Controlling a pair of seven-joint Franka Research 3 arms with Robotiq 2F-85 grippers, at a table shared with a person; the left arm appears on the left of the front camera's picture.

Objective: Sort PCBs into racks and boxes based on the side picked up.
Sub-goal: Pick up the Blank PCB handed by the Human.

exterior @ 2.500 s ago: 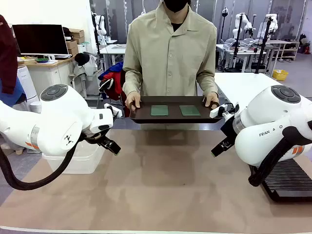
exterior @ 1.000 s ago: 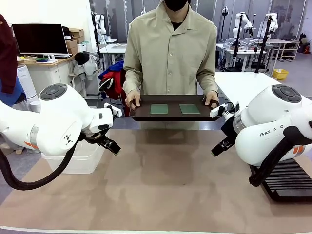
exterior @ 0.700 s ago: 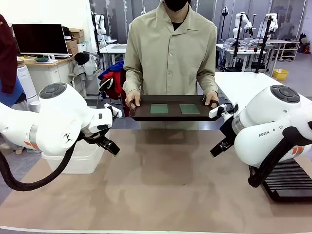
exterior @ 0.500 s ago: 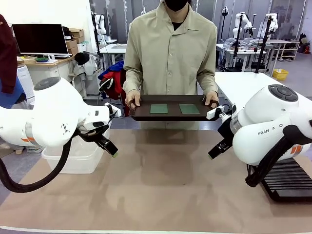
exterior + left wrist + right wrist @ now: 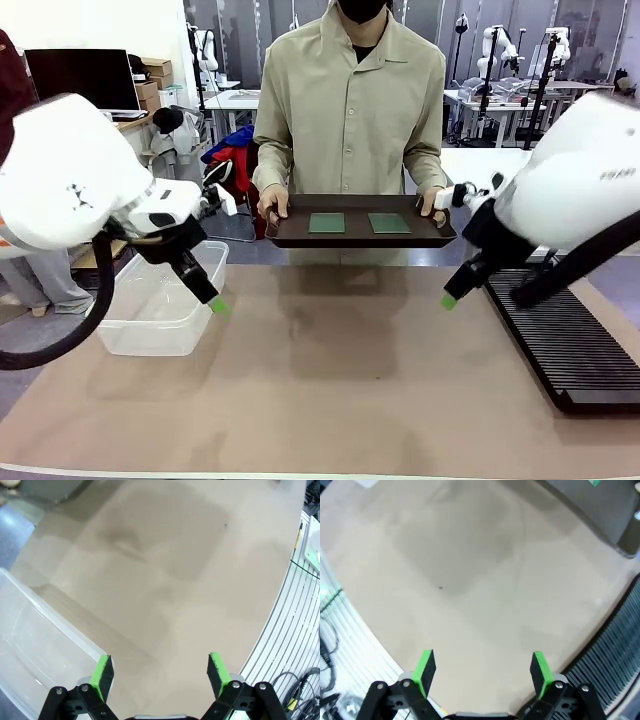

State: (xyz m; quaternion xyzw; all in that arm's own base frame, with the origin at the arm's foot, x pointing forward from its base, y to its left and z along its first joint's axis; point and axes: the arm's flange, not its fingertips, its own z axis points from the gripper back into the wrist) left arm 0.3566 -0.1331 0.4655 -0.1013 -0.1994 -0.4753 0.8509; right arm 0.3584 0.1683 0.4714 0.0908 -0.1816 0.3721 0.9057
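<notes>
Pickup is the step in hand, I judge, and nothing is sorted yet. My left gripper (image 5: pixel 160 669) is spread fully wide, its green pads (image 5: pixel 103 670) well apart with nothing between them. It hangs over bare table (image 5: pixel 165 580) just beside the box (image 5: pixel 30 645). My right gripper (image 5: pixel 482 671) is spread just as wide and is just as empty, above the table near the rack (image 5: pixel 615 655).

Farther out, both PCBs (image 5: pixel 327 224) lie flat, side by side but apart, on a dark tray (image 5: pixel 290 238). A person (image 5: pixel 350 110) holds the tray by its ends in both hands (image 5: pixel 272 207), above the far edge of the table. It sits higher than my grippers and between them.

Next I must lift one gripper to the tray and bring its jaws over a board's edge. The boards are thin and lie flat, so a clean edge grasp will likely be fiddly. My guess is that a left-side pick goes to the box and a right-side pick to the rack.
</notes>
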